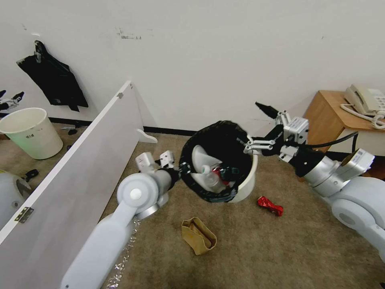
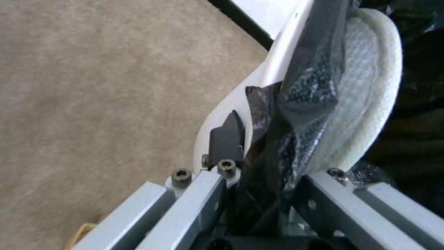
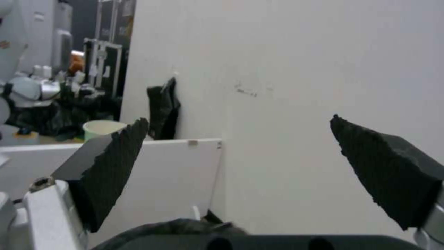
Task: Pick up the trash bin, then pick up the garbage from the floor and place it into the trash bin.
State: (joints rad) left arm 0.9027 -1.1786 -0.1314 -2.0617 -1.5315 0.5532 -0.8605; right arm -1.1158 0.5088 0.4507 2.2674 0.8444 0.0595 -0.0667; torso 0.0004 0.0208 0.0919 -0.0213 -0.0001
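Right now my left pincer (image 1: 179, 167) clamps the trash bin (image 1: 218, 160) by its rim, tilted toward me for loading; my right pincer (image 1: 260, 127) hovers spread and empty beside it, red wrapper (image 1: 270, 205) and paper bag (image 1: 198, 235) on the floor.

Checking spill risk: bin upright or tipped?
Tipped: the bin hangs from the left gripper, mouth facing the camera, slipper inside.

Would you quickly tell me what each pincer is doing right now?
Left pincer: shut on the trash bin rim.
Right pincer: open, empty, above the bin.
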